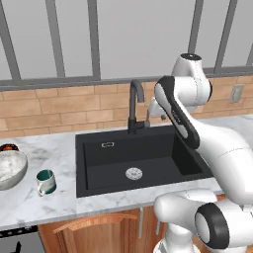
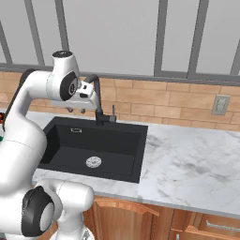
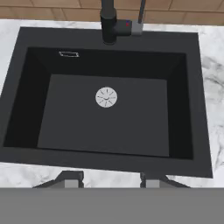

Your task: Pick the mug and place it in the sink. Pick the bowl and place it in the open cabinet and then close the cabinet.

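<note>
While the mug (image 1: pixel 46 181) stands upright on the marble counter (image 1: pixel 59 148), well apart from the jaws and off to their left past the sink's left rim, nothing is held by the gripper (image 3: pixel 111 178). The mug's handle is turned toward the camera in the left base view, and its teal inside is seen from above. Just beyond the mug, farther still from the jaws, the speckled bowl (image 1: pixel 10 168) is seen at the counter's left edge, with a small dark dish (image 1: pixel 8 147) of red contents behind it.

The sink (image 3: pixel 109 113) lies directly below and ahead of the jaws in the hand view, its black basin seen with nothing in it and the round silver drain (image 3: pixel 106 97) set near the middle. The two fingertips (image 3: pixel 70 178) are seen apart, partly spread, with only counter and sink rim between them. The black faucet (image 1: pixel 134 106) rises at the far rim, across the basin from the jaws, against a brick backsplash (image 2: pixel 154 101). An outlet (image 2: pixel 221 105) is set into that brick well off to the right.
</note>
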